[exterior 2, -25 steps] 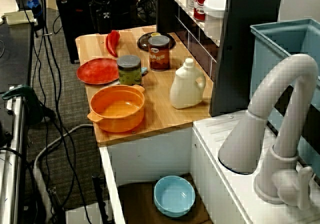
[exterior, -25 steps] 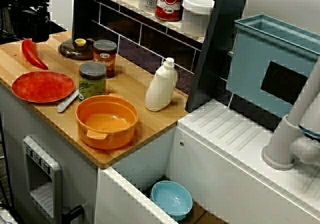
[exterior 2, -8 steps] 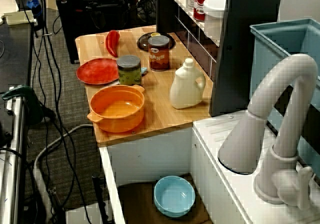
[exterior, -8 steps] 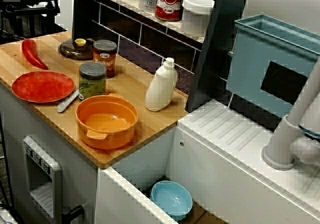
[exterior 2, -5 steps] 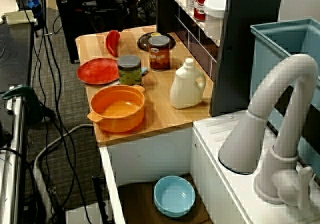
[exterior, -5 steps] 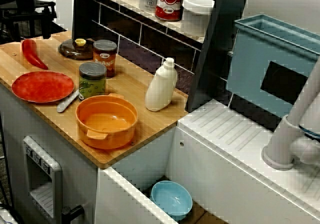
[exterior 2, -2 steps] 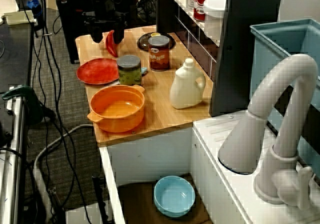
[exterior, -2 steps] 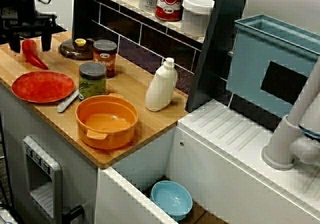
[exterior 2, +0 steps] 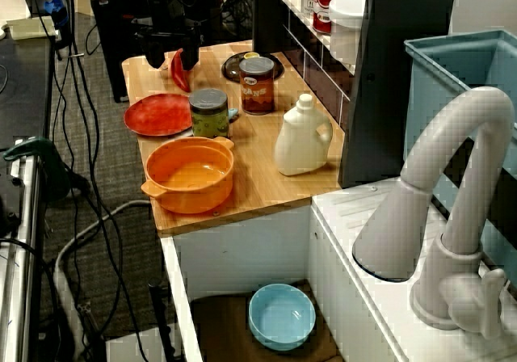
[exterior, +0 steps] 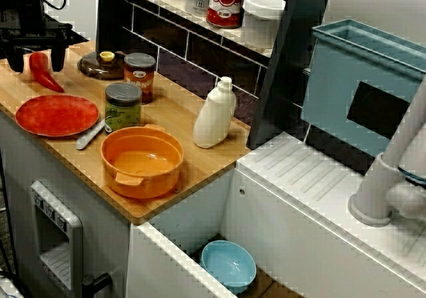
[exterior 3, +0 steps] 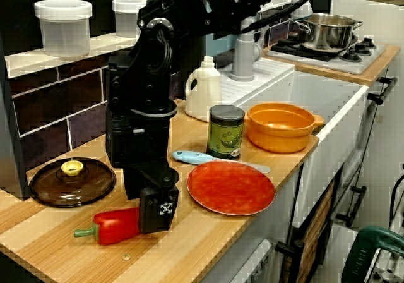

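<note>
Now, gripper [exterior: 36, 64]: jaws wide, astride the red pepper [exterior: 46, 80]
red pepper: flat on the desk [exterior: 180, 118], not yet gripped

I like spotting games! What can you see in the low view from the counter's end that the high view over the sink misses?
Only the low view: a steel pot on the stove. Only the high view: a blue bowl down in the sink and a tomato can on the shelf. Both: the open gripper straddling the red pepper, beside the red plate.
</note>
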Controlling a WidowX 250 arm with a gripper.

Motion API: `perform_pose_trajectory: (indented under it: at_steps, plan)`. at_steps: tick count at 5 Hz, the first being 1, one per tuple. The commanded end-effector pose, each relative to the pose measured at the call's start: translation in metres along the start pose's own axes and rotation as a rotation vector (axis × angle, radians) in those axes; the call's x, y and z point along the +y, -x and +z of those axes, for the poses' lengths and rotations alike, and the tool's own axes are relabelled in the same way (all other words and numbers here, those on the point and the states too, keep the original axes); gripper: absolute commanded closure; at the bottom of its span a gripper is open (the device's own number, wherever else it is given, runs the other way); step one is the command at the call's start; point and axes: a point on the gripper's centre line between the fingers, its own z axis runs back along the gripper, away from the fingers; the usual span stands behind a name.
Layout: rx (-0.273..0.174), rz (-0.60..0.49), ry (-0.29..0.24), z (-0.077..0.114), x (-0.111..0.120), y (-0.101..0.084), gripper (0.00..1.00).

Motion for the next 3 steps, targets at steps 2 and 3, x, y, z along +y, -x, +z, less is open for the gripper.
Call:
perform_pose_trajectory:
  at_steps: [2,3]
  plan:
    - [-0.048,0.039,0.022,0.014,-0.003,-0.019,0.00]
    - [-0.056,0.039,0.009,0.007,-0.007,-0.023,0.00]
